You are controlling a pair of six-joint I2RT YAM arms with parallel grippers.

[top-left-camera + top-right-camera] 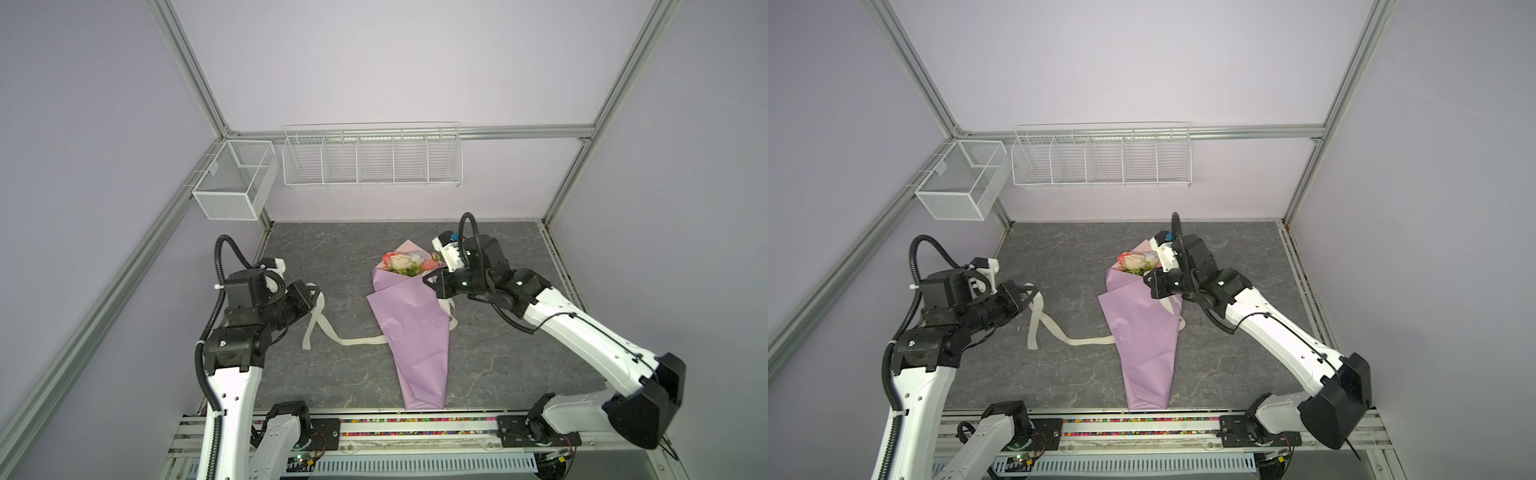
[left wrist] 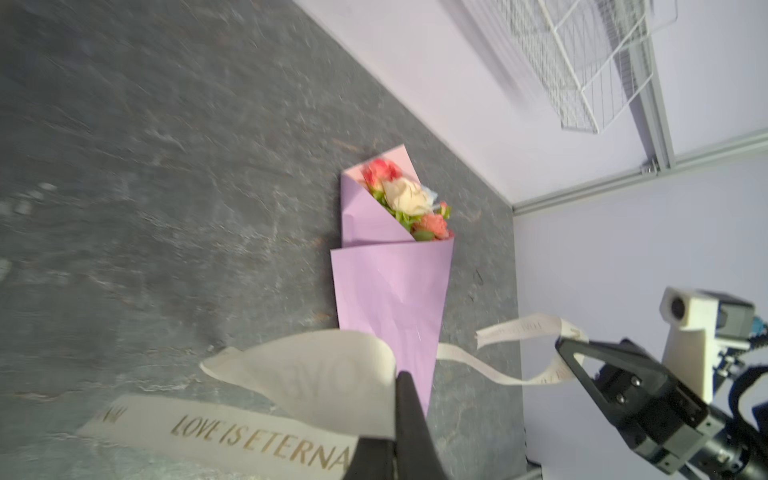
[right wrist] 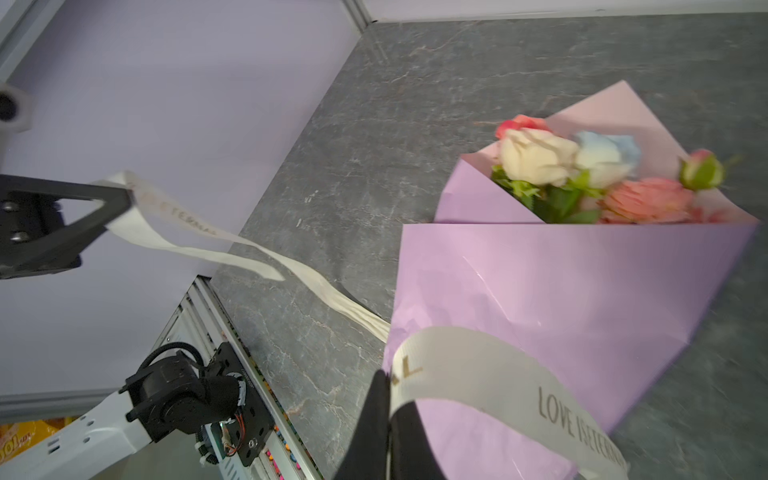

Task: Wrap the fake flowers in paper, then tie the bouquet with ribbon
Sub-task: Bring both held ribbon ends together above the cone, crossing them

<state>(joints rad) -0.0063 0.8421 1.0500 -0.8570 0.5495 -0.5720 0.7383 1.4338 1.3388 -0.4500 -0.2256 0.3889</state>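
Observation:
The bouquet of fake flowers (image 1: 405,262) (image 1: 1138,262) lies mid-table, its pink, cream and pale-blue roses poking out of a lilac paper cone (image 1: 415,332). The stems are hidden inside the paper. A cream ribbon (image 1: 357,341) with gold lettering passes under the cone. My left gripper (image 1: 313,291) (image 2: 399,376) is shut on one end of the ribbon, left of the bouquet. My right gripper (image 1: 428,279) (image 3: 384,374) is shut on the other end (image 3: 478,365), just above the cone's upper right edge beside the flowers (image 3: 582,166).
A white wire rack (image 1: 372,160) and a mesh box (image 1: 235,178) hang on the back and left walls, above the table. The arms' base rail (image 1: 415,428) runs along the front edge, close to the cone's tip.

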